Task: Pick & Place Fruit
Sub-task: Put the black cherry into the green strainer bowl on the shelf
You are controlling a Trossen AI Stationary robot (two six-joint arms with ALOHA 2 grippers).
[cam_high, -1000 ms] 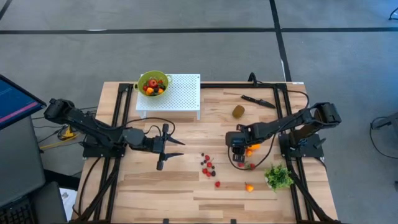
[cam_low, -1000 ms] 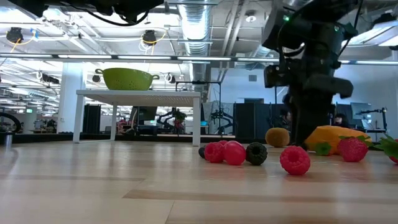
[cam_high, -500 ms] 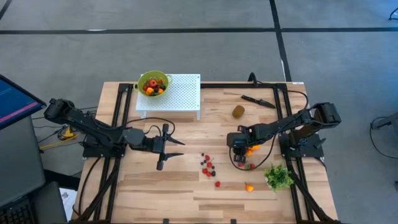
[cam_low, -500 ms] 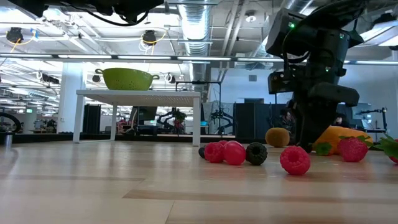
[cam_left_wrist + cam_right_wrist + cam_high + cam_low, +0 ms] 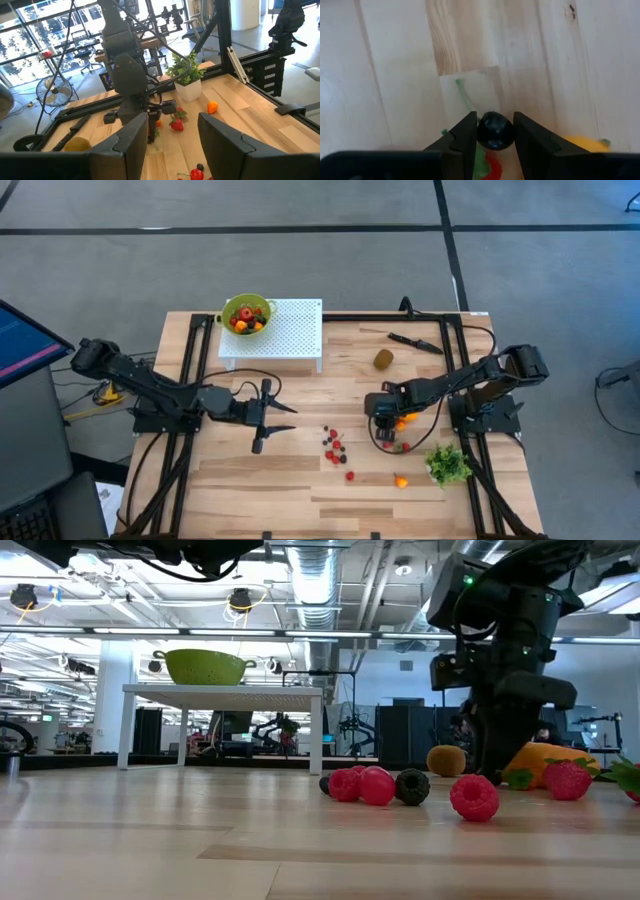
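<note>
1. The right gripper [image 5: 383, 423] is reaching down to the wooden table [image 5: 300, 480], just beside the elongated orange fruit [image 5: 406, 420].
2. Only the right wrist view is showing its grip: a small round dark berry [image 5: 494, 131] is sitting between the two dark fingers [image 5: 465, 136], which are touching it on both sides.
3. The left gripper [image 5: 170, 137] is hovering well apart, its jaws standing partly open and holding nothing.
4. The high view is showing a green colander [image 5: 246, 314] of fruit on a white perforated stand [image 5: 290, 330], and a brownish oval kiwi [image 5: 383, 359].
5. The low view is showing red raspberries [image 5: 474, 797] lying loose on the table.
</note>
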